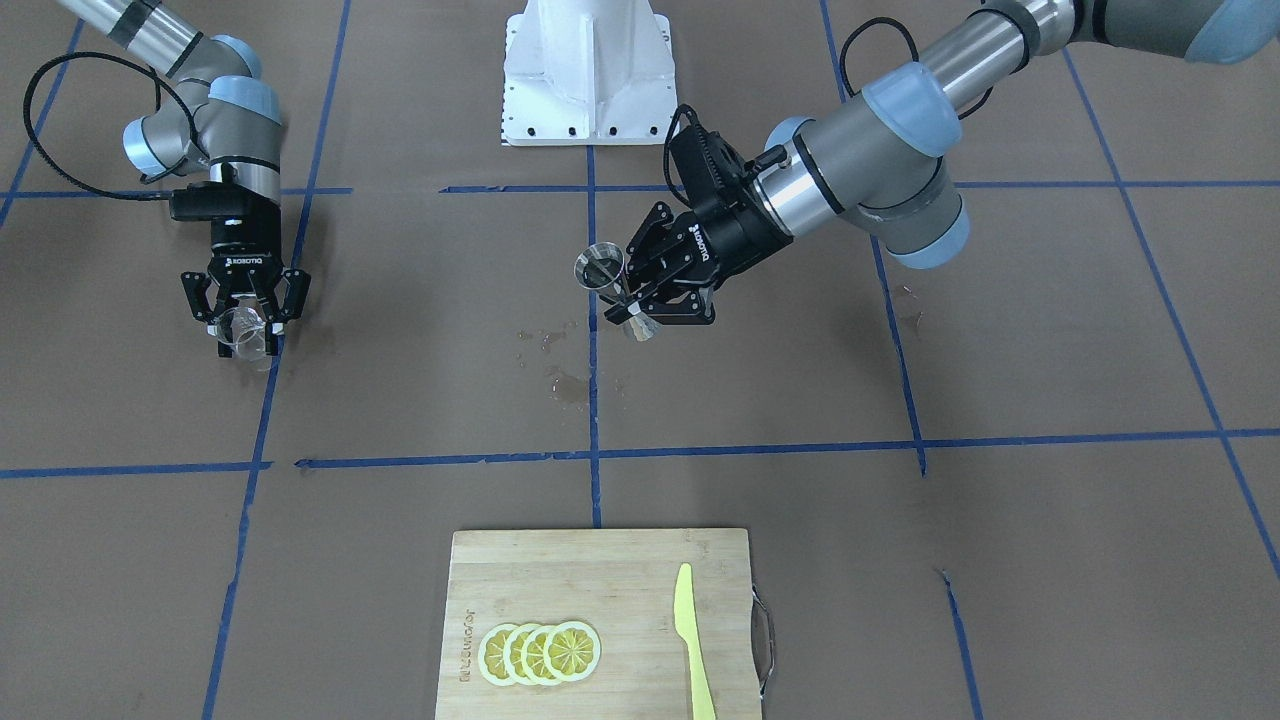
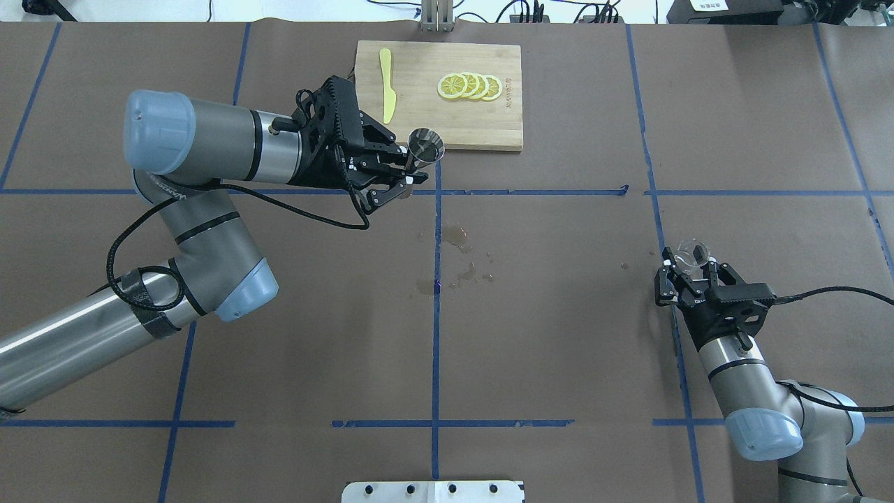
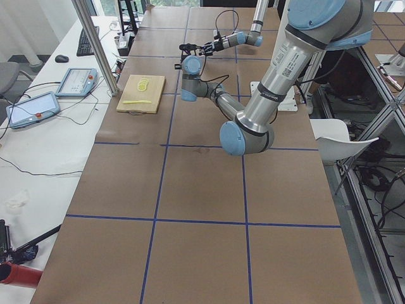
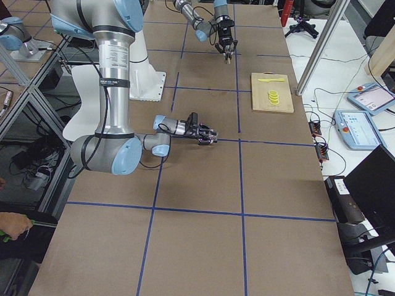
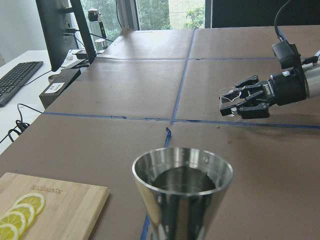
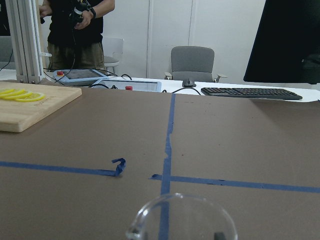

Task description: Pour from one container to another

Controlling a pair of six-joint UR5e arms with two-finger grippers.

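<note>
Grip of left tool on jigger shows overhead, not wrist; right tool holds glass cup.

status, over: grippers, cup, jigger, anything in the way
Left gripper shut on jigger, upright above table. Right gripper shut on glass cup, far off to the side. Between them only wet spots.

glass cup cropped below, jigger base cropped
</note>
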